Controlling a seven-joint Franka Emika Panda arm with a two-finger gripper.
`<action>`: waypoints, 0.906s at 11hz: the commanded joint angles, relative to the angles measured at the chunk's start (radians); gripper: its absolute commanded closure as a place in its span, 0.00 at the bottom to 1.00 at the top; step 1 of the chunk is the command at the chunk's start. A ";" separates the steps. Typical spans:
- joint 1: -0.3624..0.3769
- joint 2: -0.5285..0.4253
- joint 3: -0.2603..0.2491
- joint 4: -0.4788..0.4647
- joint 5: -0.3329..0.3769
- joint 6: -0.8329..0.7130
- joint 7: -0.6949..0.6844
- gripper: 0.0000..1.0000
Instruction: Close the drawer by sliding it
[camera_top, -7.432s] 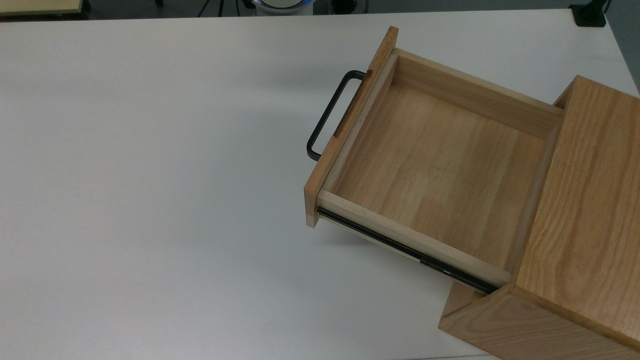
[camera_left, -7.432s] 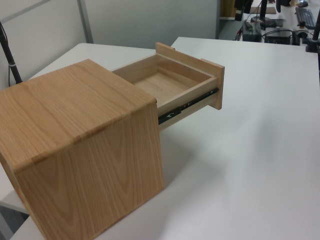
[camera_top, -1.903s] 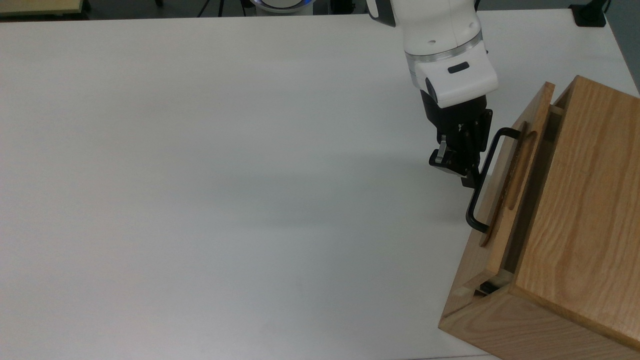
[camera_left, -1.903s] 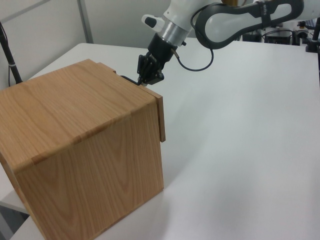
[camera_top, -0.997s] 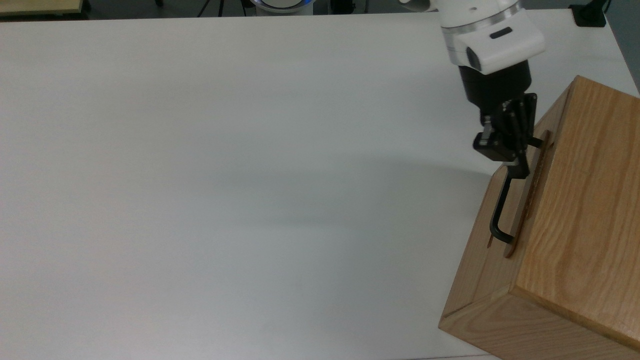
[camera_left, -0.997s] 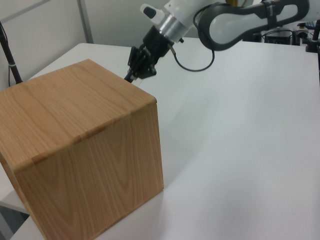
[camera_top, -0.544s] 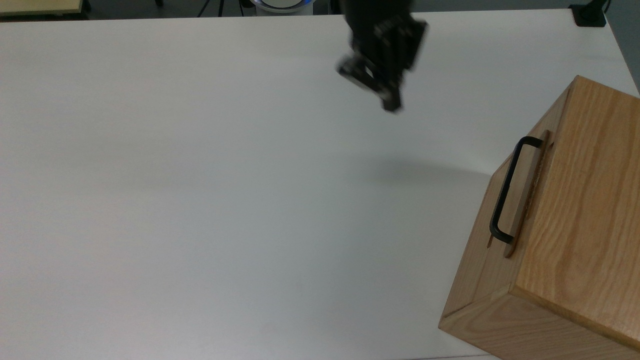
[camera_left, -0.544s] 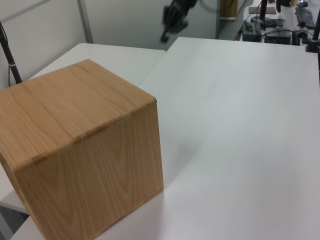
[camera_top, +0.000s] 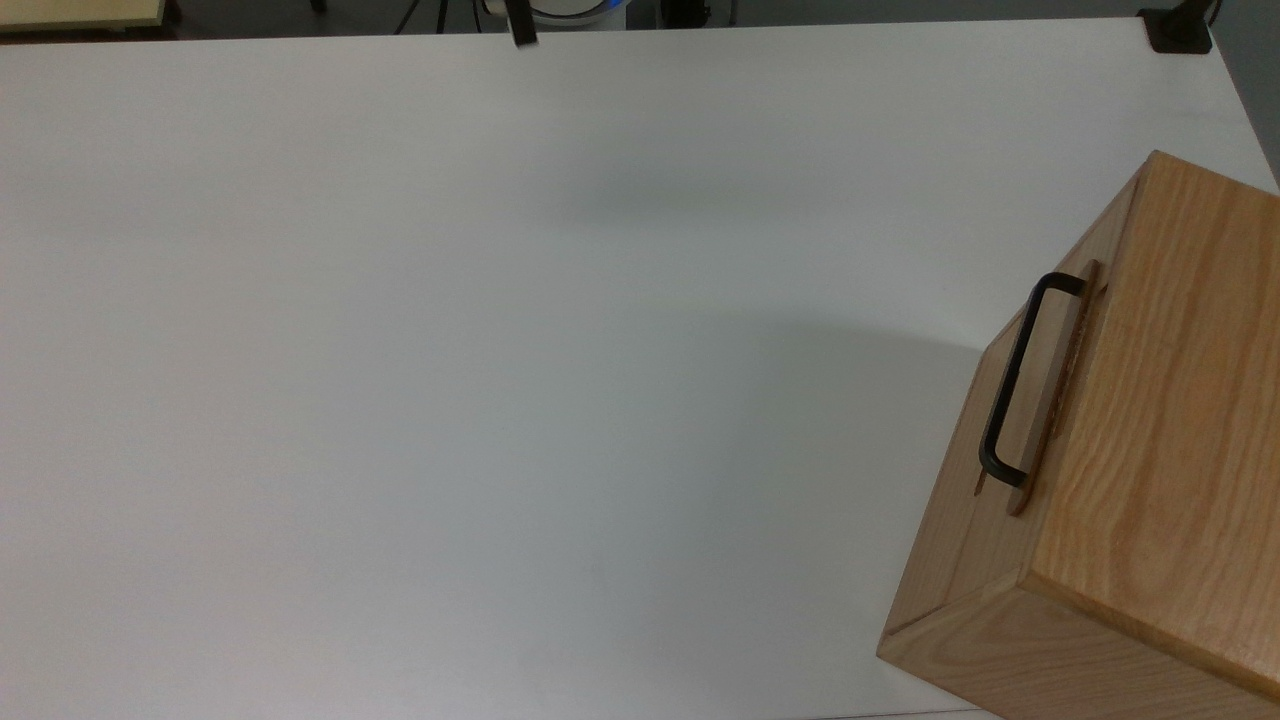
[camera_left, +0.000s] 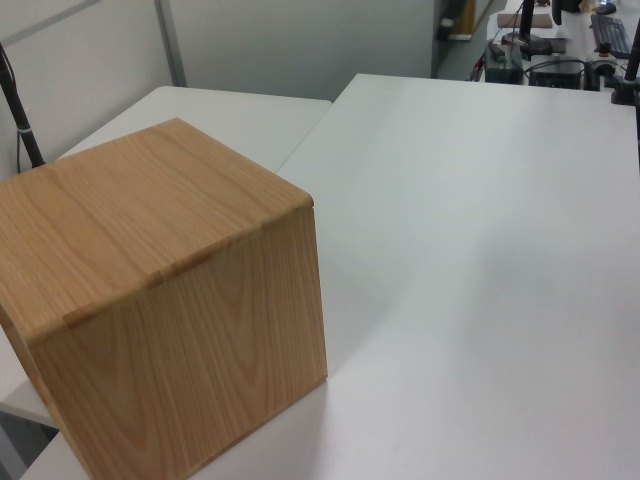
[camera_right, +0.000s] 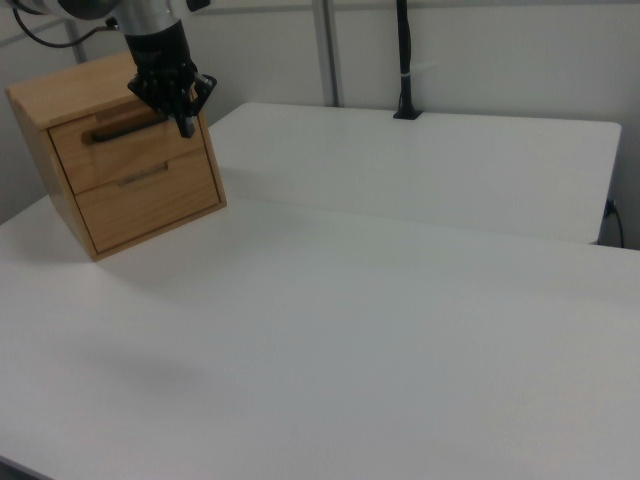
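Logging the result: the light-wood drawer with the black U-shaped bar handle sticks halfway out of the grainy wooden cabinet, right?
Not right. The top view shows the light-wood drawer with the black U-shaped bar handle pushed fully into the grainy wooden cabinet.

white table (camera_top: 400, 350) | wooden cabinet box (camera_left: 150, 330) on it | black pole (camera_right: 403, 60) behind
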 joint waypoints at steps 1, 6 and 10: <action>0.129 -0.090 -0.163 -0.075 0.001 -0.110 0.111 1.00; 0.113 -0.076 -0.157 -0.117 -0.057 -0.092 0.078 0.00; 0.067 -0.075 -0.157 -0.120 -0.059 -0.083 0.074 0.00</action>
